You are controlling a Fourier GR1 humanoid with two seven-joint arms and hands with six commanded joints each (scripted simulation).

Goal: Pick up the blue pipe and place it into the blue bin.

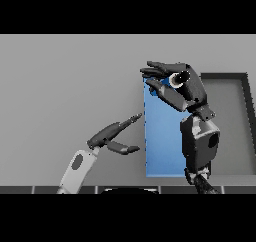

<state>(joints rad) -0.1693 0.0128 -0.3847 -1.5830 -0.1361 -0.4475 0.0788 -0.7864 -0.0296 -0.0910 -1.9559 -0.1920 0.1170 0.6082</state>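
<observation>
The right hand (172,81) is up over the far end of the blue bin (162,156), fingers curled round a short pipe (180,78) whose open round end faces the camera. The pipe looks dark with a pale rim from here; its blue colour cannot be made out. It sits clamped between the long fingers above and the thumb below, clear of the table (65,81), above the bin's far edge.

The blue bin lies lengthwise toward the robot, just right of the table's middle, its near end close to the table's near edge. The right forearm crosses over its right side and hides part of it.

To the right, touching or just beside the blue bin, sits a grey bin (235,121) with dark walls, reaching to the table's right edge.

The left hand (112,136) hangs near the table's near edge, left of the blue bin, fingers stretched straight toward it, thumb spread below, holding nothing. Its fingertips stop just short of the bin's left wall.
</observation>
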